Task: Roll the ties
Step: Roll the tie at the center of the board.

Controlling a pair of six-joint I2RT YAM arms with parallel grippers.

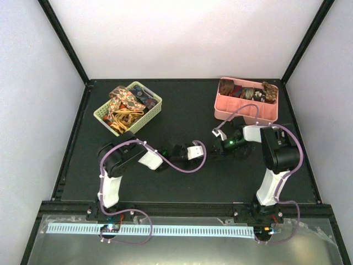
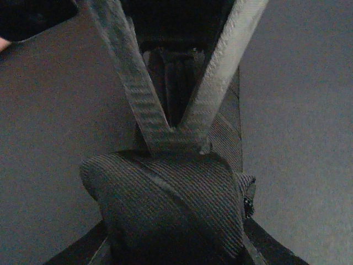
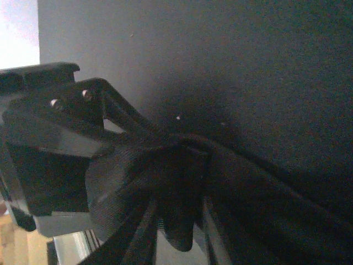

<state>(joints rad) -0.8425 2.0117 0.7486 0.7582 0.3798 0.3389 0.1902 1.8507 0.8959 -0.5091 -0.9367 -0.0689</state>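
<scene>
Left pincer [image 2: 175, 137] closing on the black tie [image 2: 176, 204], which is folded just below its tips. Right pincer [image 3: 179, 193]: I cannot tell its grip. I should wind slowly, edges aligned.

The table [image 1: 182, 185] has a black matte top edged by black rails. A green slatted basket [image 1: 155, 106] sits at the back left and a pink bin [image 1: 242, 116] at the back right, well apart. Near the middle a ribbed black tie [image 2: 176, 204] lies bunched on the top. The left arm's base [image 1: 109, 211] and the right's [image 1: 263, 212] are bolted at the near edge
</scene>
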